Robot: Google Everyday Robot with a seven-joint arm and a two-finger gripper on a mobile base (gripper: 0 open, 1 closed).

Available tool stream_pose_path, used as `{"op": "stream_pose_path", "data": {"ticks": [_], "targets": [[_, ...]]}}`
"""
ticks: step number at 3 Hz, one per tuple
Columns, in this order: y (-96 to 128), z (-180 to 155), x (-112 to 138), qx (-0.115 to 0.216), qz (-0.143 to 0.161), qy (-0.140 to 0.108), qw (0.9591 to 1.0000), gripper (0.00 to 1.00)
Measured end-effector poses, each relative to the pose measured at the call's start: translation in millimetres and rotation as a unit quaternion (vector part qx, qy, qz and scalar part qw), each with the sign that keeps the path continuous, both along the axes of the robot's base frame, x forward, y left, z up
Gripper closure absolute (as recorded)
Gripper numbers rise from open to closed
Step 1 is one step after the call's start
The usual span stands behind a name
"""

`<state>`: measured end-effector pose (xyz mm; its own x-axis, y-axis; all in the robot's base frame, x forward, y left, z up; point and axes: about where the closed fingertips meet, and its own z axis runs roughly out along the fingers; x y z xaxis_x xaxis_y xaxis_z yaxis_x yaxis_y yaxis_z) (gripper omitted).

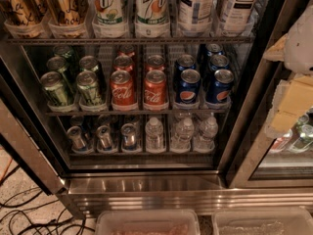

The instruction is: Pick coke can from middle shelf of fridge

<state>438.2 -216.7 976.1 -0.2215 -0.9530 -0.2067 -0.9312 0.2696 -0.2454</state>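
Red coke can [155,89] on shelf [137,112], my gripper [289,106] far to its right, open or closed I cannot tell.

Gripper [291,105] at right edge, coke can [155,88] on middle shelf [137,112]

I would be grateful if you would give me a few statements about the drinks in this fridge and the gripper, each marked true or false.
1. The coke cans fill two lanes at the centre of the middle shelf. True.
2. Blue cans stand left of the coke cans in the picture. False: the Pepsi cans stand on their right, and the green cans on their left.
3. The gripper is touching a coke can. False: it is at the picture's right edge, well apart from the cans.
4. Small water bottles stand one shelf below. True.
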Motion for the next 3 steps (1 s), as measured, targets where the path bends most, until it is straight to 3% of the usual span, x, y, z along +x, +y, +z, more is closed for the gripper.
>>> {"op": "stream_pose_path", "data": {"ticks": [2, 3], "targets": [[10, 2, 3, 0.009, -0.001, -0.004, 1.0, 0.0], [38, 7, 0, 0.042, 0.007, -0.003, 0.9991, 0.0]]}}
